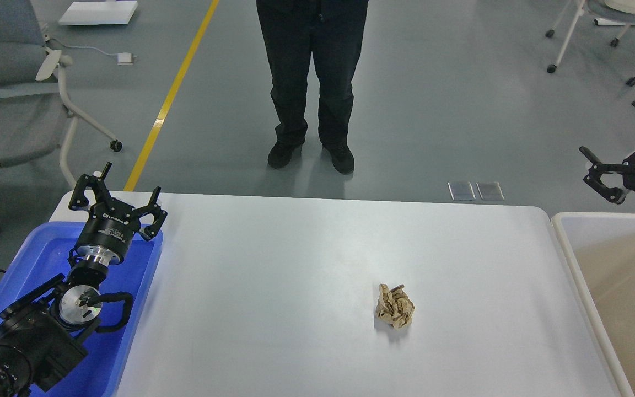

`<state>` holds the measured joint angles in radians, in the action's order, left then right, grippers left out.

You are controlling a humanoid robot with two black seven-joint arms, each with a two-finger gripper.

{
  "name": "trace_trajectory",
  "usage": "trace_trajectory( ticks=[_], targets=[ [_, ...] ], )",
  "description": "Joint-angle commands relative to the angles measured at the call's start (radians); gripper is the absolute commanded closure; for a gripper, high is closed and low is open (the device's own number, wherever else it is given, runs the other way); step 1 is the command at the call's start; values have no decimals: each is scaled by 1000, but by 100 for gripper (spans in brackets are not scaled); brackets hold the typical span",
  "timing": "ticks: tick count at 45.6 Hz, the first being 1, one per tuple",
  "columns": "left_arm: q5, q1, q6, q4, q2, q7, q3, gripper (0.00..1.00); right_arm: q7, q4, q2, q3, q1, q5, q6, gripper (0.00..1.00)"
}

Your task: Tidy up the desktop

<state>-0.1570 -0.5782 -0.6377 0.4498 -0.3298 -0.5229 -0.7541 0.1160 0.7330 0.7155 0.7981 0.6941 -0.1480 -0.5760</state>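
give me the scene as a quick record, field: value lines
surface: white desktop
item on it: one crumpled brown paper ball, right of centre
left side: blue tray
right side: beige bin
left gripper: open, empty, above the tray's far edge
right gripper: open, empty, above the bin's far side
background: person standing beyond the table

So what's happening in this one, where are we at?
A desk-tidying run, nothing grasped yet. One crumpled brown paper ball lies on the white desktop, right of centre. The left end effector hovers open over the blue tray; the right end effector is open above the beige bin. A person stands beyond the far edge, watching.
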Motion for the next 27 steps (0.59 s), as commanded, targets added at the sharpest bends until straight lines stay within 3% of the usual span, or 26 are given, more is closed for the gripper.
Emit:
trace_trajectory(
  ticks=[1, 16, 27],
  targets=[
    [0, 0, 0, 0, 0, 0, 1, 0, 1, 100, -116, 41, 48, 1, 57, 0],
    [-1, 0, 0, 0, 0, 0, 1, 0, 1, 51, -330, 84, 44, 1, 65, 0],
    [-1, 0, 0, 0, 0, 0, 1, 0, 2, -104, -501, 128, 41, 1, 62, 0]
  ],
)
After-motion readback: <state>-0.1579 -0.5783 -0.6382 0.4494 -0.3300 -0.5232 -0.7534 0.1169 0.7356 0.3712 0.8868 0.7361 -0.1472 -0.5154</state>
